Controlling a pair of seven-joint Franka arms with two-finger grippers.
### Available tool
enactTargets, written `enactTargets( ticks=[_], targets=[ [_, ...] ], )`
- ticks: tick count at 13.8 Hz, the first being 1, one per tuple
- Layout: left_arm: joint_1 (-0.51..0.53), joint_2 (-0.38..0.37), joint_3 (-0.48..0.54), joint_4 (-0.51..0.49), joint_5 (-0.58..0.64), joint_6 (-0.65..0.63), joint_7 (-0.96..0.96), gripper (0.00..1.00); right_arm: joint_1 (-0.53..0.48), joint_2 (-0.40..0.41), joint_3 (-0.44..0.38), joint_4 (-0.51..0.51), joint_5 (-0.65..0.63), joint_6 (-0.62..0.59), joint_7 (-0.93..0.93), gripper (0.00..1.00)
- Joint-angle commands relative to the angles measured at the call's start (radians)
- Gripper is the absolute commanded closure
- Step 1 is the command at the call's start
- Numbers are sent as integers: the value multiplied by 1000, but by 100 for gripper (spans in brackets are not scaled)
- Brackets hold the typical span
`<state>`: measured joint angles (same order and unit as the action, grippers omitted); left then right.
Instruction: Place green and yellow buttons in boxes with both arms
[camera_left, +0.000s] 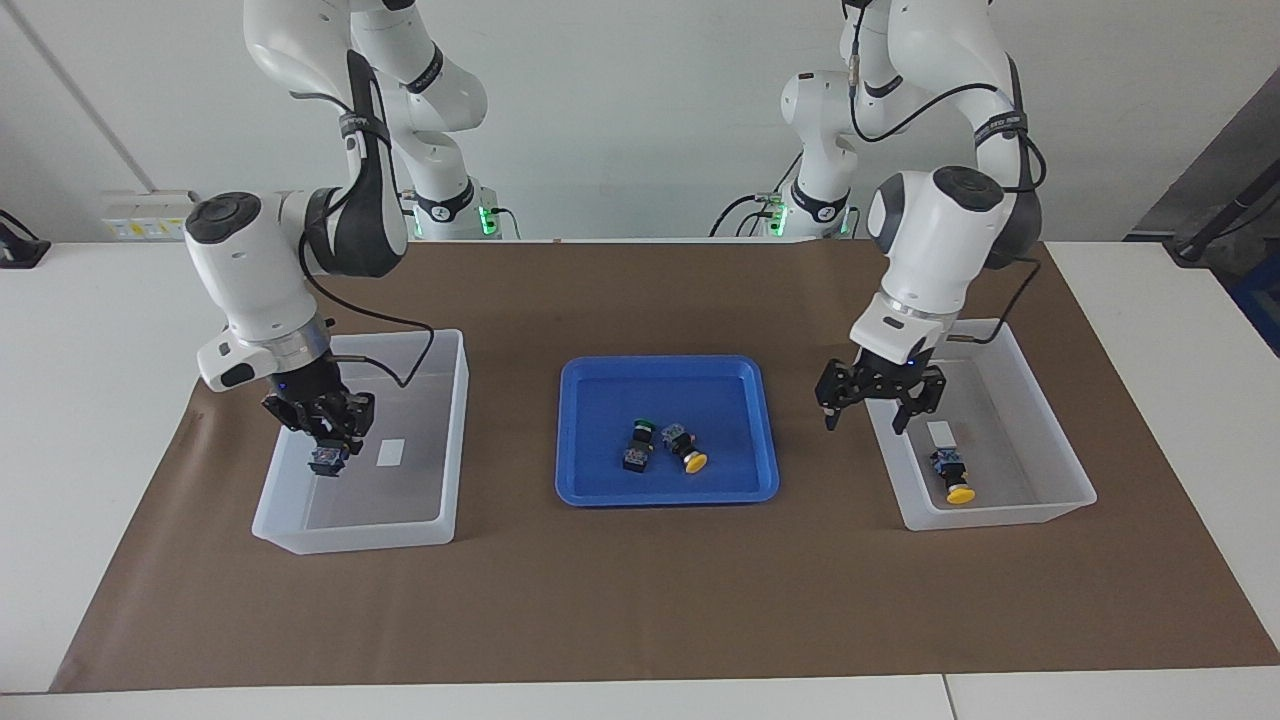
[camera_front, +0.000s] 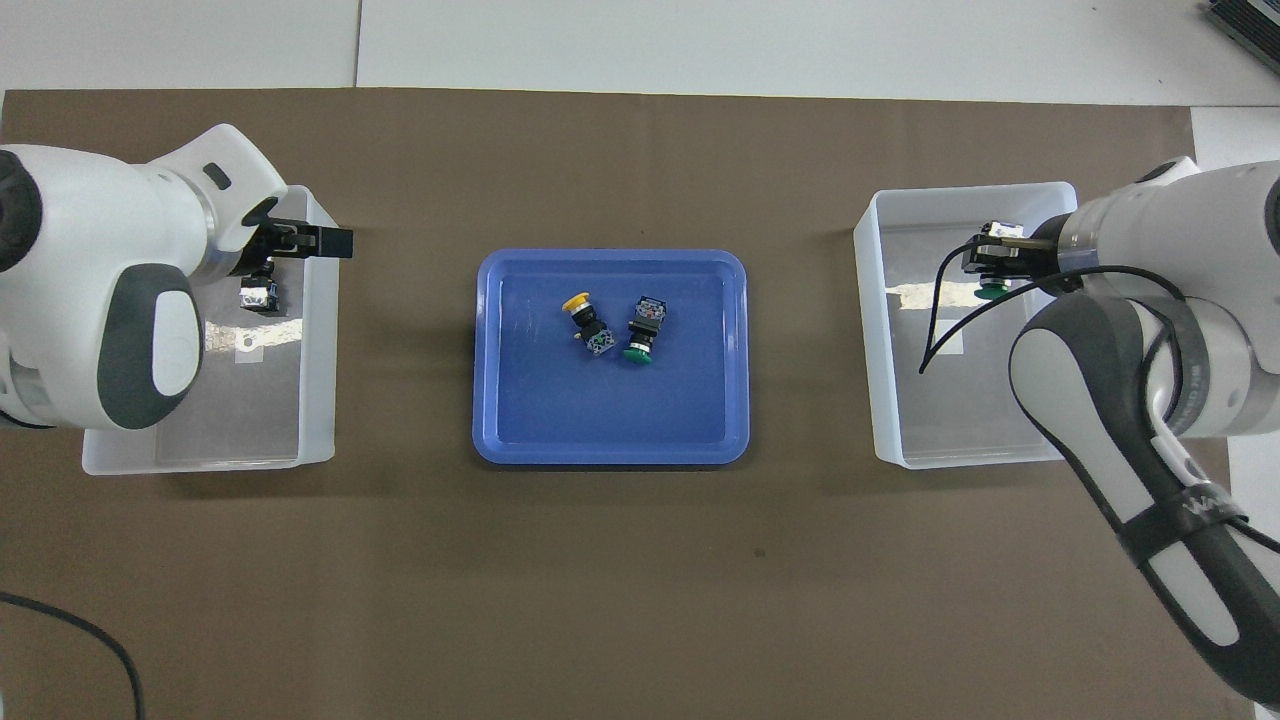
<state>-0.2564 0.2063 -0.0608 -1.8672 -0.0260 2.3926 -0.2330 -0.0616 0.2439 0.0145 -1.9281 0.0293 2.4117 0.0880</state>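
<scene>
My right gripper (camera_left: 327, 437) is shut on a green button (camera_left: 328, 460) and holds it raised over the box (camera_left: 452, 440) at the right arm's end. The overhead view shows this gripper (camera_front: 992, 262), the green cap (camera_front: 990, 291) and the box (camera_front: 868, 350). My left gripper (camera_left: 866, 424) is open and empty over the tray-side rim of the other box (camera_left: 1060, 450). A yellow button (camera_left: 955, 478) lies in that box. Overhead, the left gripper (camera_front: 290, 255) is over this box (camera_front: 318, 400), to the tray side of the button's body (camera_front: 258, 295).
A shallow blue tray (camera_left: 600, 400) sits between the boxes, also in the overhead view (camera_front: 500, 400). In it lie a green button (camera_left: 638, 446) (camera_front: 643, 330) and a yellow button (camera_left: 686, 449) (camera_front: 588, 322), side by side. Brown paper (camera_left: 640, 600) covers the table.
</scene>
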Motion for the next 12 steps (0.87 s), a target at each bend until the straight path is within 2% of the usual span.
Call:
enactTargets(
  ticks=[1,3,4,5,6,7,8,11,12],
  targets=[
    [-92,57,18,-10,-6,103,-179,0,-10,49,16,-15,6,78,-37,100],
    [-139,100,18,-10,-6,155,-303,0,-12,57,16,-48,6,116,-70,100],
    [-159,125,18,-6,-6,164,-353,0,-15,57,16,-52,6,116,-68,80],
    [-182,146,18,-7,-6,187,-405,0,-15,57,16,-52,6,115,-67,52],
    [-193,153,16,-15,-6,197,-426,0,-17,57,16,-52,6,115,-65,12],
    [-205,154,16,-23,-6,201,-443,0,-20,57,16,-52,6,110,-67,0],
    [-221,162,16,-23,-8,203,-481,0,-18,55,16,-49,6,107,-67,0],
    [-233,191,15,-24,-8,240,-551,12,20,5,22,-14,6,60,-56,0],
    [-233,196,15,-29,-8,240,-560,22,28,-3,24,26,6,0,-56,0]
  ],
)
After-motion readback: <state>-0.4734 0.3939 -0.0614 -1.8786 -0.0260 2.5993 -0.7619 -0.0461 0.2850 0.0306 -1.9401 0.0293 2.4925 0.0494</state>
